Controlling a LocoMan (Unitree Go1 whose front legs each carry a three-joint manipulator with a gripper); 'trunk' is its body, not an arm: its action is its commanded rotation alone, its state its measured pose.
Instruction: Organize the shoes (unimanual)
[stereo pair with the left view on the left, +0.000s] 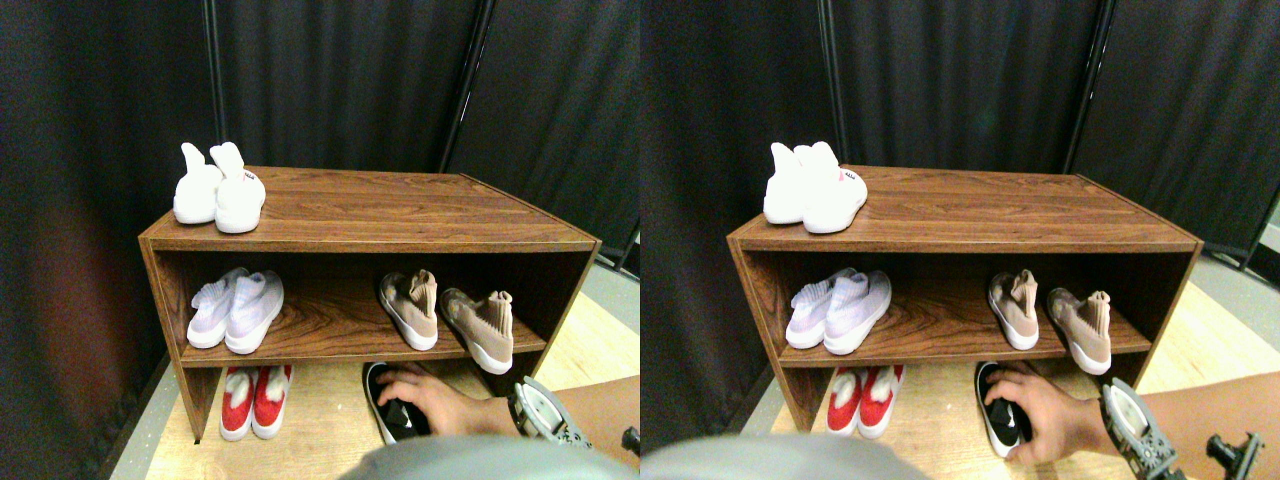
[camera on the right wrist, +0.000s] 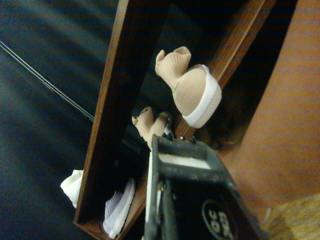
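**Inspector:** Start with the biggest item. What is the state of the shoe rack (stereo pair with the left view on the left: 380, 215)?

**Assistant:** It is a wooden rack with a top board, a middle shelf and the floor space underneath. The white pair (stereo pair with the left view on the left: 218, 190) sits side by side at the left end of the top board. On the middle shelf, the lavender pair (stereo pair with the left view on the left: 236, 310) is together and neat at the left. The pink pair (stereo pair with the left view on the left: 448, 315) is at the right, with its two shoes apart and the right one skewed, its heel overhanging the shelf's front edge. The red pair (stereo pair with the left view on the left: 255, 400) is together on the floor at the left.

**Inspector:** What remains to be done?

**Assistant:** In my judgement, the pink pair needs straightening. One black slip-on (stereo pair with the left view on the left: 392, 408) lies on the floor under the shelf, and I see no mate for it.

**Inspector:** Who is handling it?

**Assistant:** A person's hand (stereo pair with the left view on the left: 430, 400) rests on it, with the forearm coming in from the right.

**Inspector:** And the robot's gripper (stereo pair with the left view on the left: 545, 412)?

**Assistant:** It is low at the lower right, just beside that forearm and pointed towards the rack. It holds nothing that I can see. I cannot tell how far apart its jaws are.
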